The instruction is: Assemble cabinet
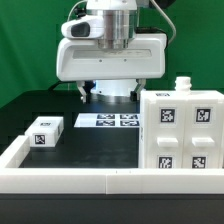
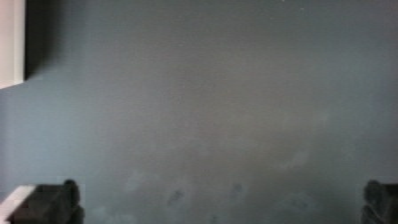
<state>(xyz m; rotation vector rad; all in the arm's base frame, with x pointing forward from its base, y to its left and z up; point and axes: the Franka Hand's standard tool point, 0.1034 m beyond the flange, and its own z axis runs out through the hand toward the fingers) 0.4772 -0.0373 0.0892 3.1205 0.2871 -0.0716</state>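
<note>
The gripper (image 2: 214,203) was seen with its fingers (image 2: 50,200) spread wide apart and nothing held between them. Only bare dark worktop (image 2: 214,110) was shown beneath it. In the exterior view the arm was poised above bare worktop, nearer the camera than the marker board (image 1: 108,121).

The cabinet body (image 1: 181,131) was stood upright just beside the marker board, on the exterior view's right, its tagged face turned to the camera. A small drawer block (image 1: 45,132) was laid apart from the marker board on the exterior view's left. Its long axis appeared to run obliquely away from the camera.

Neither piece was touched. The block was judged the likelier pick. A reach from over the bare worktop toward the exterior view's left would be called for, with the jaws set across the block's short width.
</note>
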